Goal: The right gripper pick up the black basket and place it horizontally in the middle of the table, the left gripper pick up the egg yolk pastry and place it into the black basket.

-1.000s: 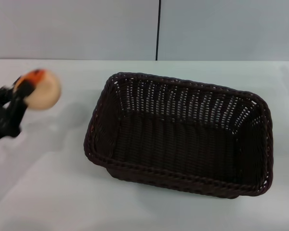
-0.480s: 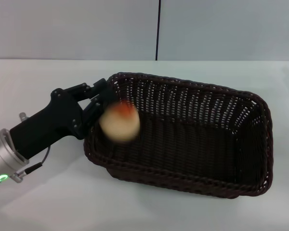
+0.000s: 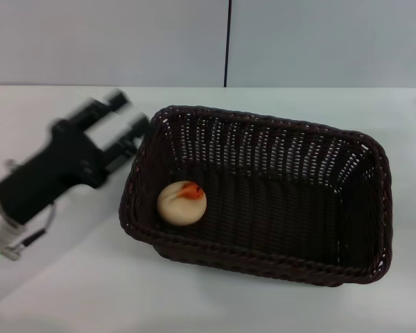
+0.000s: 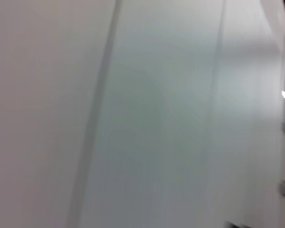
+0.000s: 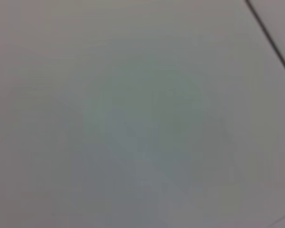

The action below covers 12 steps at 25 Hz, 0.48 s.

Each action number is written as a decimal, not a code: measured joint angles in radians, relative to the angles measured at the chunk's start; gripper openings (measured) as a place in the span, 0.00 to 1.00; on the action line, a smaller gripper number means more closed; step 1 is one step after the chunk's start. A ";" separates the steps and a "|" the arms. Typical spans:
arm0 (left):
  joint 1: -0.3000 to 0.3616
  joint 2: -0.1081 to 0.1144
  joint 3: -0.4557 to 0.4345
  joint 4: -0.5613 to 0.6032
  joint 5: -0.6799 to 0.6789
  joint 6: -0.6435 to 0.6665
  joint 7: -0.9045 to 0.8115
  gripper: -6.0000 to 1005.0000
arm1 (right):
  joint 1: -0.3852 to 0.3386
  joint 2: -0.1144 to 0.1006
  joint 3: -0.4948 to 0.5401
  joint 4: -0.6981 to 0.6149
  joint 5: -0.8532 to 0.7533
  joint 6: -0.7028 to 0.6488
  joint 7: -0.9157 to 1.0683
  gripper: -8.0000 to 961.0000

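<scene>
The black basket (image 3: 263, 201) lies lengthwise in the middle of the white table (image 3: 69, 277). The egg yolk pastry (image 3: 182, 202) rests on the basket's floor in its left near corner, orange-red top up. My left gripper (image 3: 128, 118) is open and empty, blurred by motion, just outside the basket's left rim and above the table. The right gripper is out of view. Both wrist views show only pale blank surface.
A grey wall with a dark vertical seam (image 3: 227, 41) stands behind the table. The left arm's black body and silver wrist (image 3: 7, 215) stretch over the table's left side.
The left gripper carried the pastry from the left over the basket, let it go, and pulled back left and up. The pastry now lies in the basket.
</scene>
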 joint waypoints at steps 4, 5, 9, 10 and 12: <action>0.056 0.002 -0.170 -0.036 -0.033 0.015 0.093 0.58 | -0.013 0.000 0.051 0.002 0.000 -0.012 0.000 0.53; 0.069 0.002 -0.206 -0.046 -0.037 0.015 0.111 0.60 | -0.017 0.000 0.075 0.003 0.000 -0.019 0.000 0.53; 0.131 0.002 -0.399 -0.086 -0.060 0.017 0.155 0.67 | -0.033 0.000 0.181 0.020 0.000 -0.050 0.000 0.53; 0.151 0.002 -0.463 -0.098 -0.064 0.018 0.162 0.68 | -0.039 0.000 0.207 0.023 0.000 -0.056 0.000 0.53; 0.186 0.003 -0.588 -0.115 -0.065 0.021 0.170 0.71 | -0.048 0.000 0.256 0.030 0.000 -0.062 0.000 0.53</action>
